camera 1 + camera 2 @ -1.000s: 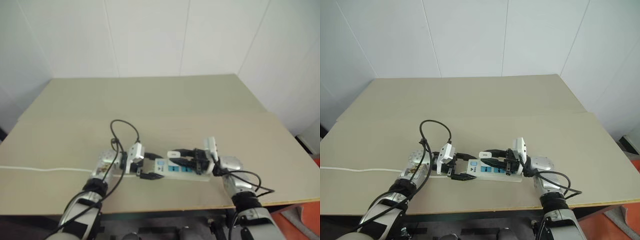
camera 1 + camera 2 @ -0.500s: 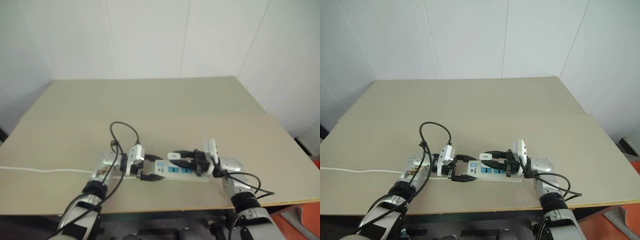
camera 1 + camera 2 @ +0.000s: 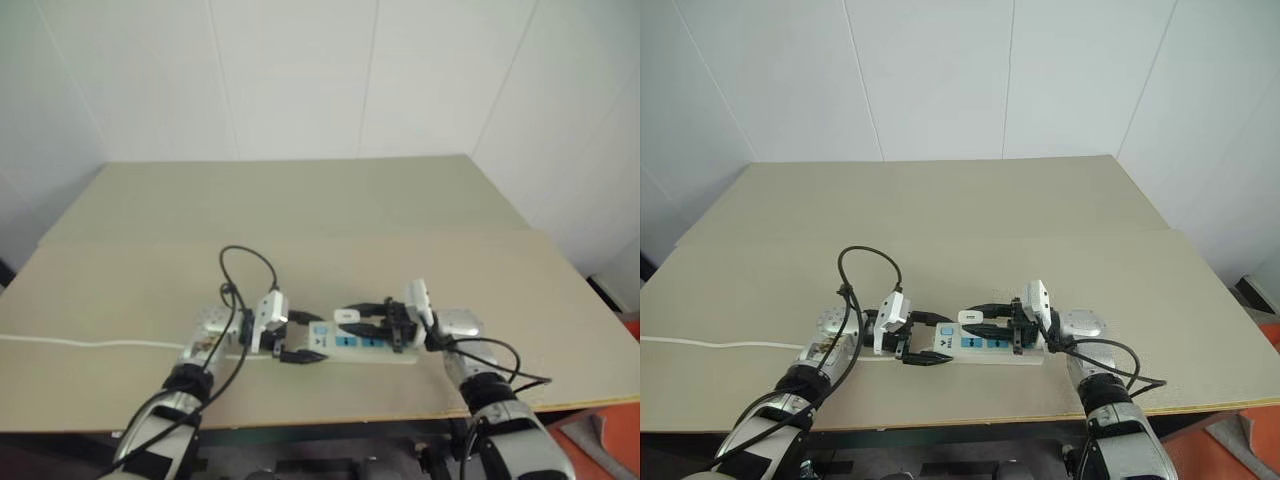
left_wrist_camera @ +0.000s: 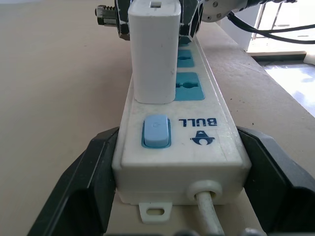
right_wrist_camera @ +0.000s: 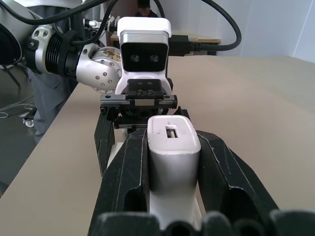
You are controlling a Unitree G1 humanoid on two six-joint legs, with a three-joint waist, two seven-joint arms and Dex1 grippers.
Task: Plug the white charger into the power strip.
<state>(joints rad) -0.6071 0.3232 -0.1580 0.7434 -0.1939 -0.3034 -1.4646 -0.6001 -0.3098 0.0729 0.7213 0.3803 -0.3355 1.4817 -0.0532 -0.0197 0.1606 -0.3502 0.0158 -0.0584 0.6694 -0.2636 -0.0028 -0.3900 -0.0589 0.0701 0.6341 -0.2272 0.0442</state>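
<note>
1. Between the two grippers, the power strip (image 3: 990, 345) is lying flat on the table (image 3: 940, 210), and the left gripper (image 4: 177, 196) is bracing its switch end: one black finger is sitting on each long side of the bar, spread as wide as the bar itself, seemingly so the strip cannot slide while the plug is pushed down.
2. Opposite it, the right gripper (image 5: 172, 162) is pinching the white charger (image 5: 172, 142) by its two flat sides, fingers pressed tight on it, and holding it upright over the strip so the prong end is facing the sockets.
3. From the left wrist view, the charger is standing on the socket just beyond the blue switch (image 4: 156, 132), next to the right gripper's fingertips; whether the prongs are fully seated cannot be told, since they are hidden.
4. The charger is looking like a smooth, white, round-edged block with a small slot in its top face, about one socket wide.
5. The strip is showing blue socket faces and a white cord (image 4: 206, 216) leaving its near end.
</note>
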